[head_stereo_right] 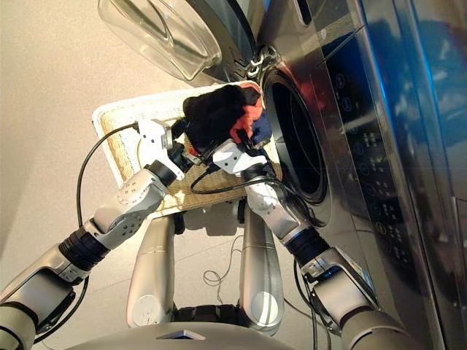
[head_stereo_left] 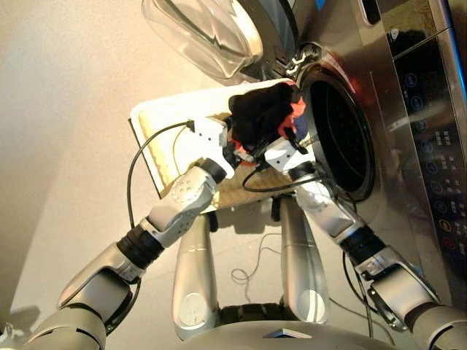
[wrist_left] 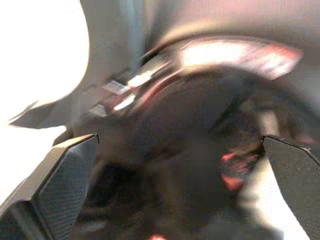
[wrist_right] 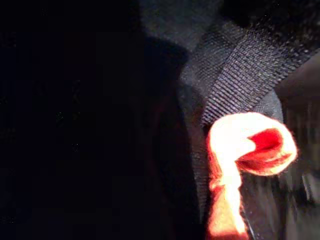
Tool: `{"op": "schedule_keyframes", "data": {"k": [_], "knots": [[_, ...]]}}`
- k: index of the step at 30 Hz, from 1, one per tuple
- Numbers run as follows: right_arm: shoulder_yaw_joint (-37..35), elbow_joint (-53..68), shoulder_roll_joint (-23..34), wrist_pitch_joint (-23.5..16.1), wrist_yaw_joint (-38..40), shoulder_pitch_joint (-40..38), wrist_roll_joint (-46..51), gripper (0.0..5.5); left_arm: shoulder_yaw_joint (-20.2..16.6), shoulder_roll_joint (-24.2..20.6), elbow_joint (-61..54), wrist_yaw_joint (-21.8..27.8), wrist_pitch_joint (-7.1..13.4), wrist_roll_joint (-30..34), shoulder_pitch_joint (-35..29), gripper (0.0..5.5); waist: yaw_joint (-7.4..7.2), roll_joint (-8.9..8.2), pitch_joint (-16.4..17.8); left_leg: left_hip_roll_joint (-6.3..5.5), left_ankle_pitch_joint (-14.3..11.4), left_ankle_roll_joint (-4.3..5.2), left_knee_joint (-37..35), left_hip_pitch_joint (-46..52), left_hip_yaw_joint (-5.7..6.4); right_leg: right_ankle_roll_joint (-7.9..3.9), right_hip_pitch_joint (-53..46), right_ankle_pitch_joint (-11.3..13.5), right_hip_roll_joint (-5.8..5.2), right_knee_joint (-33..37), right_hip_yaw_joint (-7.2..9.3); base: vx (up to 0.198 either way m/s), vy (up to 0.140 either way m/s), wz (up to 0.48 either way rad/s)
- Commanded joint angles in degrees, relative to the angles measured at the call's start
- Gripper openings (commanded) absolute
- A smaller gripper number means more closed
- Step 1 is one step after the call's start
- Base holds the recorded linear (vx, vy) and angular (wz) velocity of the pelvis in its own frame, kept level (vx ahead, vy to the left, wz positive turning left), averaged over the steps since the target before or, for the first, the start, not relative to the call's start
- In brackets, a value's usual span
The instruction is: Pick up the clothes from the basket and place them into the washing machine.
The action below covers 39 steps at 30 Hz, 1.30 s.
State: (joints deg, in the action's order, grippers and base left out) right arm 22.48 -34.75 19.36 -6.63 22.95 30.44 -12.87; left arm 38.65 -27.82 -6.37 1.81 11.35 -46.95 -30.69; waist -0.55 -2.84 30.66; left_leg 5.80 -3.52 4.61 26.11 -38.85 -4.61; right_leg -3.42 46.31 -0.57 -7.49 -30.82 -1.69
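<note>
A bundle of clothes hangs above the basket (head_stereo_left: 164, 124), close to the washing machine's open porthole (head_stereo_left: 346, 138). The black garment (head_stereo_left: 259, 113) is on top, with a coral-red one (head_stereo_left: 296, 109) and a navy one (head_stereo_right: 261, 131) on the machine side. My right gripper (head_stereo_left: 281, 142) is shut on the bundle from below, its fingers buried in black and coral-red cloth (wrist_right: 250, 150). My left gripper (head_stereo_left: 237, 142) presses against the bundle's other side. Its fingers (wrist_left: 65, 185) stand wide apart with dark cloth between them.
The round glass door (head_stereo_left: 204, 33) is swung open above the basket. The machine's glossy front and control panel (head_stereo_left: 438, 146) fill the right side. Black cables (head_stereo_left: 139, 168) loop from both wrists over the basket. The basket stands on a pale floor (head_stereo_left: 58, 146).
</note>
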Motion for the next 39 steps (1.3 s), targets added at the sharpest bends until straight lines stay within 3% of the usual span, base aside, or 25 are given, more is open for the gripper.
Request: {"op": "schedule_keyframes", "data": {"k": [1, 12, 25, 33, 39], "knots": [[-2.98, 0.13, 1.57, -1.67, 5.22, -0.92, 3.38, 0.00, -0.12, 2.56, -9.17, 1.68, 3.89, 0.49, -0.93, 5.50, -1.30, 3.69, -0.86, 1.39, -1.47, 0.54, 3.57, -1.06, 0.77, -4.40, -4.63, -1.85, -0.58, 2.29, -1.73, 0.000, 0.000, 0.000], [-11.43, -15.15, 1.05, -3.83, 9.91, -0.32, 17.76, 0.00, 0.20, 3.34, -9.38, 0.96, 4.37, -0.38, -1.79, 5.50, -0.95, 4.08, -0.86, 0.96, -1.60, 0.69, 3.27, -1.03, 0.92, -4.51, -4.83, -2.02, -0.85, 2.54, -1.45, 0.000, 0.000, 0.000], [-16.51, -21.10, 4.02, -5.81, 14.19, 4.82, 26.42, 0.00, -0.17, 6.39, -9.25, -1.76, 5.93, -1.26, 0.73, 5.50, -0.12, 4.99, -0.86, 0.47, -2.69, 0.55, 5.13, -4.47, 1.42, -4.44, -1.65, -3.13, -0.89, 0.90, -1.52, 0.000, 0.000, 0.000], [-17.64, -24.05, 13.85, -4.45, 17.58, 14.24, 26.41, 0.00, -0.23, 6.10, -10.42, -2.56, 6.35, -0.17, 1.69, 5.50, 1.44, 7.28, -0.86, 0.02, -3.43, 0.45, 10.28, -14.31, 1.46, -4.36, 8.08, -3.70, -1.42, -3.89, -2.19, -0.020, -0.002, 0.059], [-16.58, -24.95, 18.96, -3.80, 18.13, 19.33, 26.05, 0.00, -0.47, 5.32, -10.78, -2.77, 6.34, 0.31, 1.46, 5.50, 1.94, 7.42, -0.86, 0.41, -4.45, 0.29, 14.18, -19.07, 1.29, -4.29, 12.99, -4.22, -1.46, -7.46, -2.57, 0.000, 0.000, 0.000]]}}
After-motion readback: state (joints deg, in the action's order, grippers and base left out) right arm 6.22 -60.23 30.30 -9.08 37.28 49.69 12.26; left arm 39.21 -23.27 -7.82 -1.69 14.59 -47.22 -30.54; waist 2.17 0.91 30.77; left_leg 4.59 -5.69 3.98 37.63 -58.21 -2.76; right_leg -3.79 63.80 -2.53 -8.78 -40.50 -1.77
